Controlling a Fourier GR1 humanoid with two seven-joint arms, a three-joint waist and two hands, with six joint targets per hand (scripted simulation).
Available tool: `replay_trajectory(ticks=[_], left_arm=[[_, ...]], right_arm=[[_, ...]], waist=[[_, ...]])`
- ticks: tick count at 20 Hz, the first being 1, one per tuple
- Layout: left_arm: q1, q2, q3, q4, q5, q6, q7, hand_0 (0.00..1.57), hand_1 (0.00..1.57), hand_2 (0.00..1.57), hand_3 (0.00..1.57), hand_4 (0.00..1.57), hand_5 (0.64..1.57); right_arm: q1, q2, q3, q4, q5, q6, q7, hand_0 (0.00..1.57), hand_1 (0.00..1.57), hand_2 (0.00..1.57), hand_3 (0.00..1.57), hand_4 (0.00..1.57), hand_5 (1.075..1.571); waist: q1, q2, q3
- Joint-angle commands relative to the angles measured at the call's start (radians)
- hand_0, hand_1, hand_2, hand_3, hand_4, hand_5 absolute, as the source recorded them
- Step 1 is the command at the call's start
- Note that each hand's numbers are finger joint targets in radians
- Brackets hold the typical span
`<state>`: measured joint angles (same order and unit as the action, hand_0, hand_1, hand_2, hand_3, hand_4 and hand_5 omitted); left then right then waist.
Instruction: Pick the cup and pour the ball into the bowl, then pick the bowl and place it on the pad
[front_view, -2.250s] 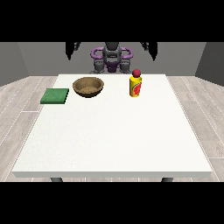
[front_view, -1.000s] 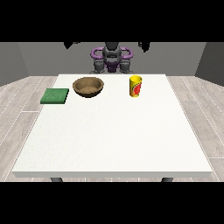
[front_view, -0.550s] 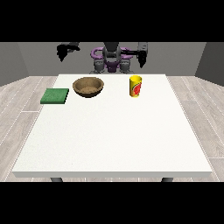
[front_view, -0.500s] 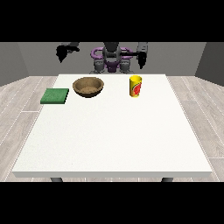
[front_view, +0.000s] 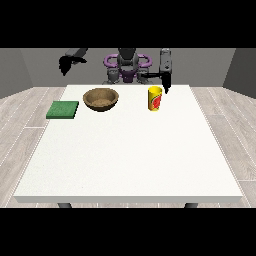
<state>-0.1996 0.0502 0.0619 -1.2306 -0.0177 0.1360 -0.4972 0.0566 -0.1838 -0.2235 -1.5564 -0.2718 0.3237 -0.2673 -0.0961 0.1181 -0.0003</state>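
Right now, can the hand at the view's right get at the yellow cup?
Probably yes. The hand at the view's right hangs just behind and above the yellow cup, nothing between them. The brown wooden bowl sits well off to the side.

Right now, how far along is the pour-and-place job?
Nothing looks done yet. The yellow cup stands upright on the table, ungrasped; the hand at the view's right hangs just behind it, seemingly about to reach for it. The hand at the view's left is raised off the table. Still left: the pour into the wooden bowl, then the bowl onto the green pad.
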Motion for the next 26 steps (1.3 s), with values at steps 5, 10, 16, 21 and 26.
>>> replay_trajectory(ticks=[5, 10, 16, 21, 26], left_arm=[[-0.151, 0.039, 0.105, 0.272, 0.026, 0.009, -0.143, 0.00, 0.00, 0.00, 0.00, 0.00, 1.490], [-0.175, 0.013, 0.118, 0.421, -0.010, 0.079, -0.277, 0.76, 0.76, 0.00, 0.00, 0.00, 1.453], [-0.204, 0.014, 0.114, 0.518, -0.090, 0.232, -0.308, 1.31, 1.31, 1.57, 1.57, 1.19, 1.554], [-0.255, 0.017, 0.036, 0.518, -0.202, 0.339, -0.171, 1.30, 1.30, 1.57, 1.57, 1.23, 1.548], [-0.350, 0.058, -0.106, 0.521, -0.430, 0.486, 0.091, 1.32, 1.32, 1.57, 1.57, 1.23, 1.552]], right_arm=[[-0.049, -0.058, -0.063, 0.080, -0.032, 0.075, -0.047, 0.00, 0.00, 0.00, 0.00, 0.25, 1.571], [-0.081, -0.097, -0.088, 0.062, -0.086, 0.125, -0.033, 0.00, 0.00, 0.00, 0.00, 0.27, 1.567], [-0.061, -0.140, -0.138, 0.122, -0.117, 0.193, -0.070, 0.00, 0.00, 0.00, 0.00, 0.24, 1.570], [-0.062, -0.153, -0.126, 0.143, -0.125, 0.177, 0.036, 0.00, 0.00, 0.00, 0.00, 0.36, 1.570], [-0.105, -0.204, -0.147, 0.223, -0.146, 0.164, 0.119, 0.00, 0.00, 0.00, 0.00, 0.49, 1.571]], waist=[[-0.031, 0.027, 0.0000], [-0.081, 0.112, -0.0004], [-0.092, 0.099, 0.0000], [-0.078, -0.003, 0.0003], [-0.062, -0.116, 0.0033]])
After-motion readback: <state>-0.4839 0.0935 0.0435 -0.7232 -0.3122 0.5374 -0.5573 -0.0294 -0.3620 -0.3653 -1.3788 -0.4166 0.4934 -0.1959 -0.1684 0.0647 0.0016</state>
